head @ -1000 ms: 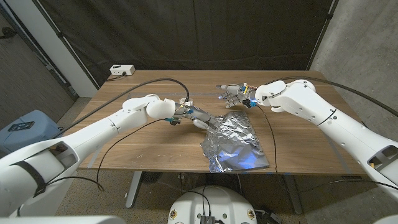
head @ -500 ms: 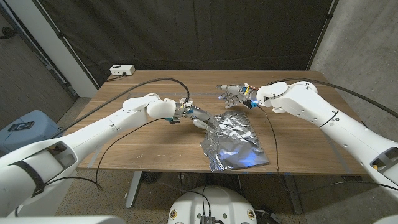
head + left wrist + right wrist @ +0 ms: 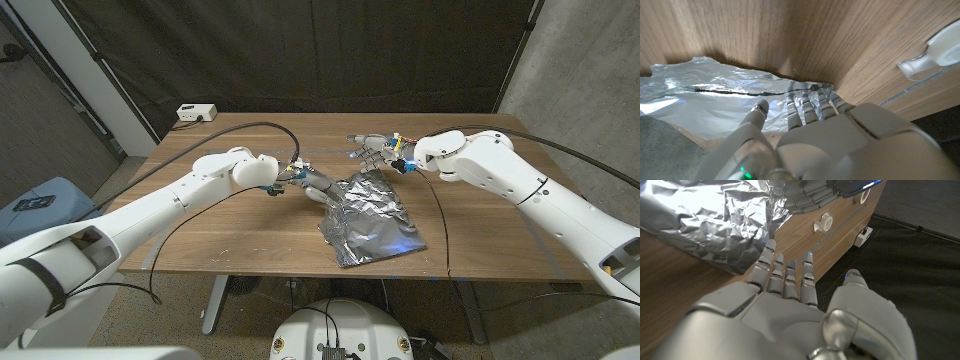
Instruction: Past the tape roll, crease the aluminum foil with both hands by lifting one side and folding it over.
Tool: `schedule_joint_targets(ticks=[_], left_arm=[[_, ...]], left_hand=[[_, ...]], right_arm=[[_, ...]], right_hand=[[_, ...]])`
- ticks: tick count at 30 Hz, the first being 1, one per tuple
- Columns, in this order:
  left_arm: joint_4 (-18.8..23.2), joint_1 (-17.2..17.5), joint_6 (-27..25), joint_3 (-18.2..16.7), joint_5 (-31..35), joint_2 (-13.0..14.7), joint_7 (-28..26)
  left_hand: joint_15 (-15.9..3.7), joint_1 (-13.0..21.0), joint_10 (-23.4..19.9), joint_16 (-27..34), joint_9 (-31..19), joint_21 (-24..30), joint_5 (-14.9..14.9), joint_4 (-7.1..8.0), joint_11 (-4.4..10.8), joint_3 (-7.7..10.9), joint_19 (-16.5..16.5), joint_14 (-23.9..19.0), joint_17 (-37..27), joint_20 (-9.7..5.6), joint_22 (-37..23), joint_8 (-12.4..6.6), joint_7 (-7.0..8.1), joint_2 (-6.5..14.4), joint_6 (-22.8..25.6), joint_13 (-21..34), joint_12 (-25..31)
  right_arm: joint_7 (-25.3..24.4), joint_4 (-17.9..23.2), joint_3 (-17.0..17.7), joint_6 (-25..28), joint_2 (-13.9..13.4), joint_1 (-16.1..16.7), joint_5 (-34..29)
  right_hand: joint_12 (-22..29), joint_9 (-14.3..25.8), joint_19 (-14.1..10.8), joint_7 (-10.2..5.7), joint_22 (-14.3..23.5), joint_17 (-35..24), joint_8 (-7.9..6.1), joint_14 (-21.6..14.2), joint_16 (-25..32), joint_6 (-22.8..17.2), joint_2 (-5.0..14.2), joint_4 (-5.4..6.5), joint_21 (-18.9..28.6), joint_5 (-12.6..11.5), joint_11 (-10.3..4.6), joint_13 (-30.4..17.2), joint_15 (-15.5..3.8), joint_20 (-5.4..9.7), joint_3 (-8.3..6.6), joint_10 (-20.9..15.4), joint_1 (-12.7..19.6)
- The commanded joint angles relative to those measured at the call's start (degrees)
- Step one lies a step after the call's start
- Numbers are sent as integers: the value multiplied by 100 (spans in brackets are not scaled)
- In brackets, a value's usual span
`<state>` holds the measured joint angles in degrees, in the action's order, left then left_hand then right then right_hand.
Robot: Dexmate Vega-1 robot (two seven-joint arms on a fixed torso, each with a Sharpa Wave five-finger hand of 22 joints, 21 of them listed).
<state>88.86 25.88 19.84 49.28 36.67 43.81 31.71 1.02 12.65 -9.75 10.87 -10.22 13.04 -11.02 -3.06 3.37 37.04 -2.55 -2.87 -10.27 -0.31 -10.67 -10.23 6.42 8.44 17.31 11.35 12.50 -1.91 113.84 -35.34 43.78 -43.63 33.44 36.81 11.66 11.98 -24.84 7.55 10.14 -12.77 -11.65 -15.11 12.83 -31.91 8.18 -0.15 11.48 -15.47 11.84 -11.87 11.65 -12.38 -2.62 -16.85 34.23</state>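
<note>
Left hand (image 3: 318, 187) pinching the foil's (image 3: 368, 215) raised left edge; right hand (image 3: 372, 151), fingers spread, beside its far corner on the counter (image 3: 230, 225).

Even light; glare on the foil (image 3: 368, 215).

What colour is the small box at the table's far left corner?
White; the box shows best in the head view.

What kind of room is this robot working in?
Probably a robot test lab, not a home. Black curtains hang behind the wooden table, a bare concrete wall stands beside it, and cables run along the robot's arms above the crumpled foil.
</note>
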Motion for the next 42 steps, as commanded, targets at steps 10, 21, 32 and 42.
schedule_joint_targets(ticks=[10,21,32,42], left_arm=[[-362,-279,235,-17,97,-51,-269],[-259,-331,289,-142,-184,-59,-265],[-234,-319,304,-157,-222,-66,-279],[-243,-323,302,-157,-271,-85,-253]], left_hand=[[-34,-77,-28,11,-23,-1,0,37,-23,21,22,-85,-3,1,-10,-37,12,-6,23,20,24],[-29,-76,-15,7,-22,0,-2,28,-12,32,40,-104,3,7,-8,-36,2,-11,16,20,17],[-29,-72,-17,0,-22,-5,-3,16,-10,42,45,-111,8,17,-7,-33,7,-15,6,21,17],[-29,-64,-25,-6,-22,-9,-5,1,-8,52,49,-115,12,14,-7,-37,10,-18,12,21,19]], right_arm=[[151,250,-39,-49,-188,-32,-175],[286,458,-324,99,-341,-251,-599],[651,910,-1378,342,-584,-894,-2219],[879,1044,-1690,385,-583,-903,-3104]], right_hand=[[14,17,-47,-116,12,-14,-12,-2,-15,4,8,-21,5,-39,-39,-7,-9,-4,-13,-9,8],[24,13,-42,-260,12,-16,-32,7,-19,-42,-2,-31,-2,-44,-202,-7,-38,-1,-9,-33,7],[37,-15,156,-827,5,-4,8,141,-67,11,6,-56,-67,-44,-811,1,-335,1,-24,-138,12],[51,-41,331,-1221,3,-16,89,202,-61,260,1,16,-85,-24,-947,9,-547,5,18,-246,-129]])
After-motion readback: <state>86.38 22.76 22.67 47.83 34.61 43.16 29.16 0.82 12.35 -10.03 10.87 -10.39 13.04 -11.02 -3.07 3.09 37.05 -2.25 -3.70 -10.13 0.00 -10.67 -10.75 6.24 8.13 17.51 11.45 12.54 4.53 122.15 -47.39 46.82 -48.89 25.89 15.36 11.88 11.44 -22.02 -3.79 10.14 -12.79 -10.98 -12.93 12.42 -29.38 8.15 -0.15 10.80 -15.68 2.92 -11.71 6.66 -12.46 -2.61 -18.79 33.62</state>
